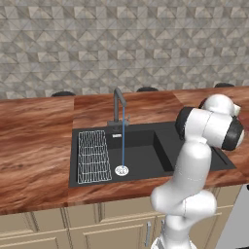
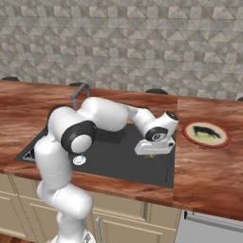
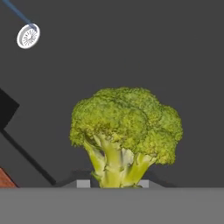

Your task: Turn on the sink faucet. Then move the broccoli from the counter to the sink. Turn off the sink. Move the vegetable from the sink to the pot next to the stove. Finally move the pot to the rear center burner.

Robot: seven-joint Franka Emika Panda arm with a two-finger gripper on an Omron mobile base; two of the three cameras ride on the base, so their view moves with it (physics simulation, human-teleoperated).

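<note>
One broccoli held over sink, water running

One broccoli (image 3: 126,131) sits stem-first between the fingers (image 3: 114,183), which are closed partway on its stalk; the head points away from the hand, dark sink floor behind it. Finger tips themselves show on either side of the stalk.

Right base view: the hand (image 2: 153,146) hangs over the right part of the sink (image 2: 124,163), near its right wall, with a bit of green just showing under it. Whether the broccoli touches the sink floor, cannot tell.

Faucet (image 1: 118,104) stands at the back edge of the sink, spout out over the basin. Thin blue stream (image 1: 123,138) falls straight from it to the round white drain (image 1: 121,170). Drain and stream also show in the hand view's upper left corner, well apart from the broccoli.

Wire rack (image 1: 93,156) lies in the left part of the sink, left of the drain.

Wooden table (image 1: 34,141) surrounds the sink. Red-rimmed plate (image 2: 206,134) with something dark and green on it sits on the table right of the sink, well apart from the hand.

Tiled wall behind the table; cabinet fronts below.
</note>
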